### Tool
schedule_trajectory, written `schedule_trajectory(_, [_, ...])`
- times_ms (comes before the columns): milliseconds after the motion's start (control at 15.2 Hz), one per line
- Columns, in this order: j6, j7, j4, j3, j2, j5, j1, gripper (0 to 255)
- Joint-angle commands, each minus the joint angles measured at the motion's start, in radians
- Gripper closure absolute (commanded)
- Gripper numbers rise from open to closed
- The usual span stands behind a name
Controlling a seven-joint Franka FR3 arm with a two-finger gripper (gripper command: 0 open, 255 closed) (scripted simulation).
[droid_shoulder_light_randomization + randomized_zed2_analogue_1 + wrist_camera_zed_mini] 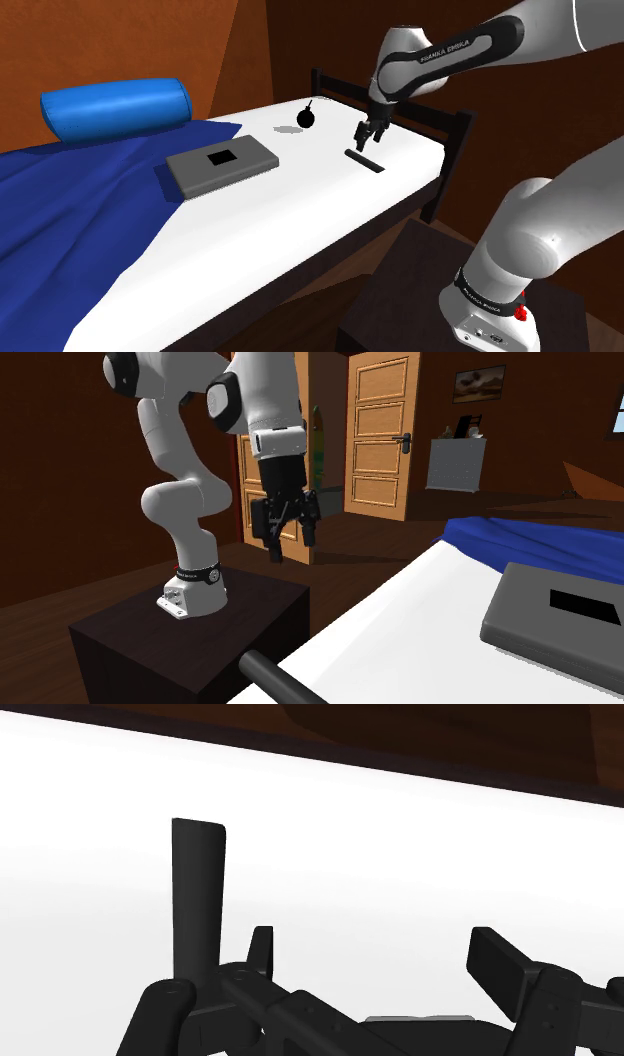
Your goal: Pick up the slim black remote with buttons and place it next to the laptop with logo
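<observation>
Bedroom in a home. Bed point(300, 240) w/ white sheet, blue blanket point(70, 220) over one side, blue bolster pillow point(115, 108) at the head end, dark bed frame point(452, 160) at the other end. Grey laptop point(221, 163) lies on the sheet. Walls are warm brown. 2nd ext. view: panelled wooden door point(385, 437) w/ lever handle, framed picture point(478, 382) high on the wall, grey cabinet point(457, 462) below it w/ small items on top.

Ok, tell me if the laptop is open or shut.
Shut. The laptop lies as one flat grey slab on the bed, lid down, with its black logo facing up.
</observation>
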Motion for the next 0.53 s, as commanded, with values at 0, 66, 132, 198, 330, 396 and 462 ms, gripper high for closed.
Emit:
schedule_trajectory(0, [0.073,-0.02,0.012,-0.029,0.072,0.002,-0.009,0])
schedule_trajectory(66, [0.103,-0.028,0.02,-0.041,0.106,0.005,-0.012,0])
schedule_trajectory(132, [0.132,-0.037,0.03,-0.053,0.139,0.011,-0.014,0])
schedule_trajectory(198, [0.161,-0.047,0.04,-0.065,0.174,0.018,-0.016,0])
schedule_trajectory(330, [0.215,-0.07,0.065,-0.089,0.244,0.038,-0.02,0])
schedule_trajectory(396, [0.241,-0.083,0.079,-0.1,0.28,0.052,-0.021,0])
schedule_trajectory(462, [0.266,-0.098,0.095,-0.111,0.317,0.068,-0.023,0])
